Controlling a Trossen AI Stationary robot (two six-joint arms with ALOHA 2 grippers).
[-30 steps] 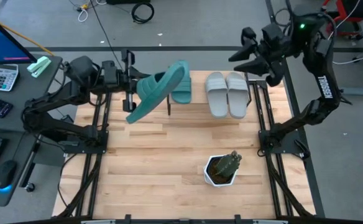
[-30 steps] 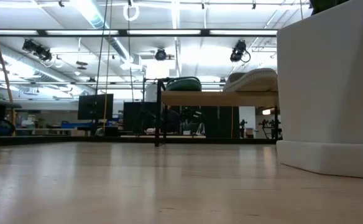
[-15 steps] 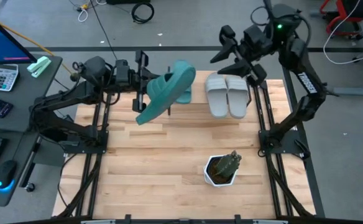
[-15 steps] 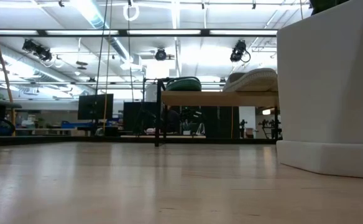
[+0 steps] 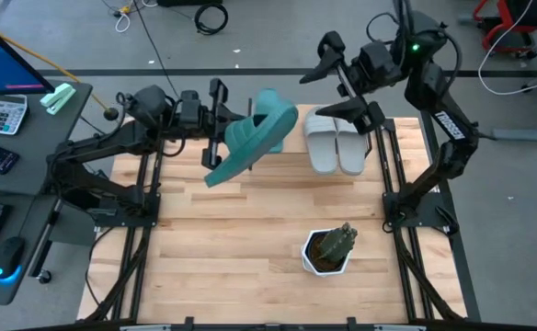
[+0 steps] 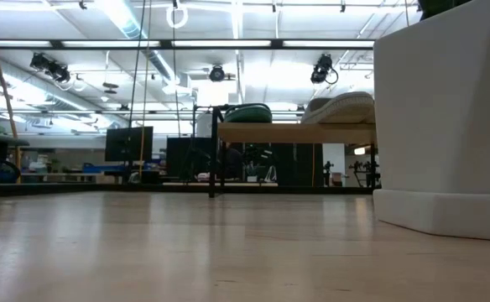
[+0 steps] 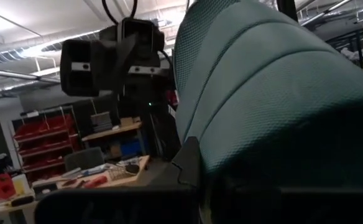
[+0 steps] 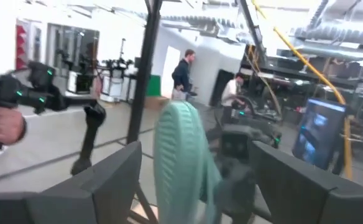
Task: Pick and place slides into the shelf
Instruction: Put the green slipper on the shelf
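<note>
Our left pincer [image 5: 215,129] is clamped tight on a teal slide [image 5: 246,142], which hangs tilted in the air beside the shelf [image 6: 295,132], its toe over the other teal slide [image 5: 270,118] already lying there. Our right pincer [image 5: 342,78] is spread wide and holds nothing; it hovers just above the far edge of the grey pair [image 5: 335,140], facing the carried slide, which takes up the middle of its wrist view.

What worries us most is the grip. We judge the hold sits on the strap of a soft, bendy slide, so the slide could swing or slip out if the arm moves sharply. Coming down at this tilt, the slide could land on its mate and push it off the narrow plank, or end up stacked instead of side by side. The right pincer is close enough to the slide that a careless reach from either arm could make them collide, or nudge the grey pair.

The shelf, at the far edge of the counter [image 5: 250,239], carries three slides: one teal, two grey together. A white pot [image 5: 316,260] near the front holds a small plant [image 5: 335,241], well apart from all this.
</note>
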